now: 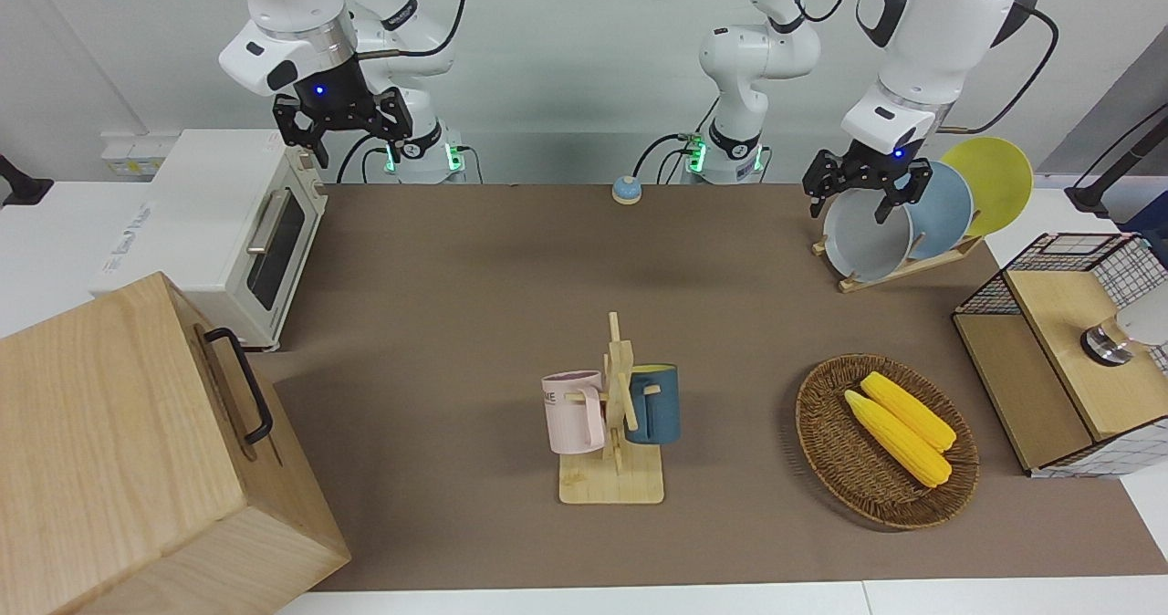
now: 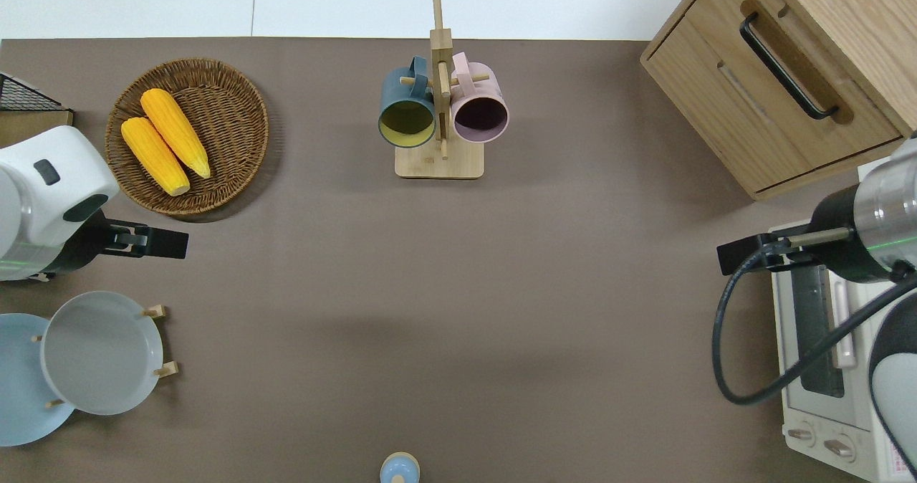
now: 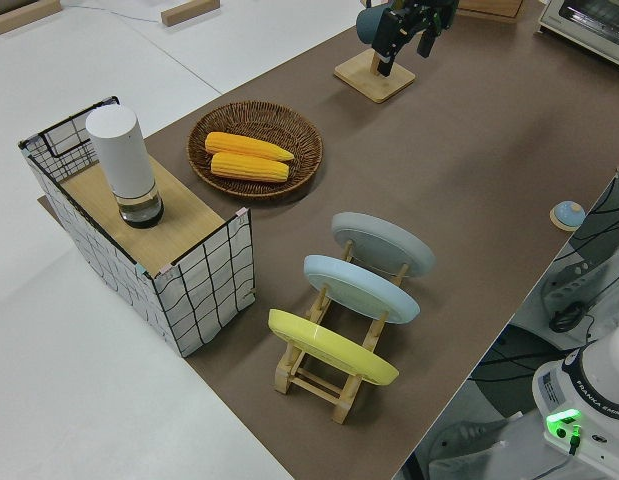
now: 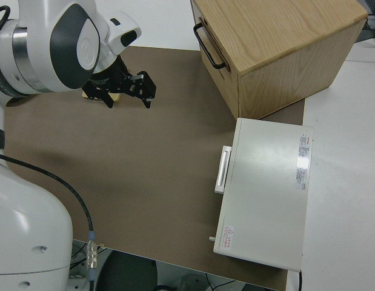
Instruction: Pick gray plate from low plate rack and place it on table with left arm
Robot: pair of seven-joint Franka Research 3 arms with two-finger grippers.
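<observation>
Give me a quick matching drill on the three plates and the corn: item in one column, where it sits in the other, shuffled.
1. gray plate
2. sky-blue plate
3. yellow plate
4. corn cobs

A. middle slot of the low plate rack
B. in the wicker basket
C. rack slot farthest from the robots
D. rack slot nearest the robots

Pairs: 1-C, 2-A, 3-D, 4-B

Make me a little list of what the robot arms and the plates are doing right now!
left gripper: open, up in the air, clear of the gray plate
right arm: parked
gray plate: leaning in the low plate rack, not held
other plates in rack: blue plate, yellow plate
table: no plate lying on it yet
</observation>
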